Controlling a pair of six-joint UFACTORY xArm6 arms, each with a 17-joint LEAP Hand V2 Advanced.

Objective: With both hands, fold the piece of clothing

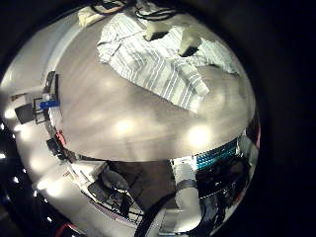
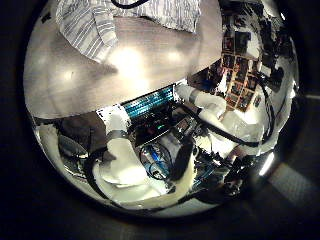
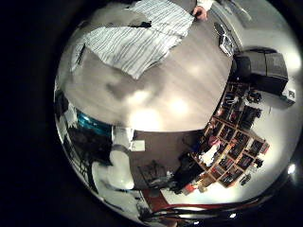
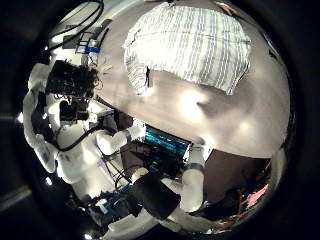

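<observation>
A striped shirt [image 1: 163,64] lies spread flat on the round table [image 1: 128,118], away from the table's near edge. My left hand hangs well above it; two of its fingertips [image 1: 188,41] reach out straight over the shirt and hold nothing. The left thumb side palm view shows part of the shirt [image 2: 95,25] at the table's far side. The right hand is also high above the table. Its little finger side view shows the shirt [image 3: 137,43] lying flat, and its thumb side view shows the whole shirt [image 4: 195,45]. Another hand [image 4: 72,82] hangs beside the table there.
Bare tabletop [image 3: 142,90] lies between the shirt and the near edge. Shelves full of objects [image 3: 232,113] and a dark box [image 3: 260,66] stand off the table. Both arm bases [image 4: 150,160] stand below the table's near edge.
</observation>
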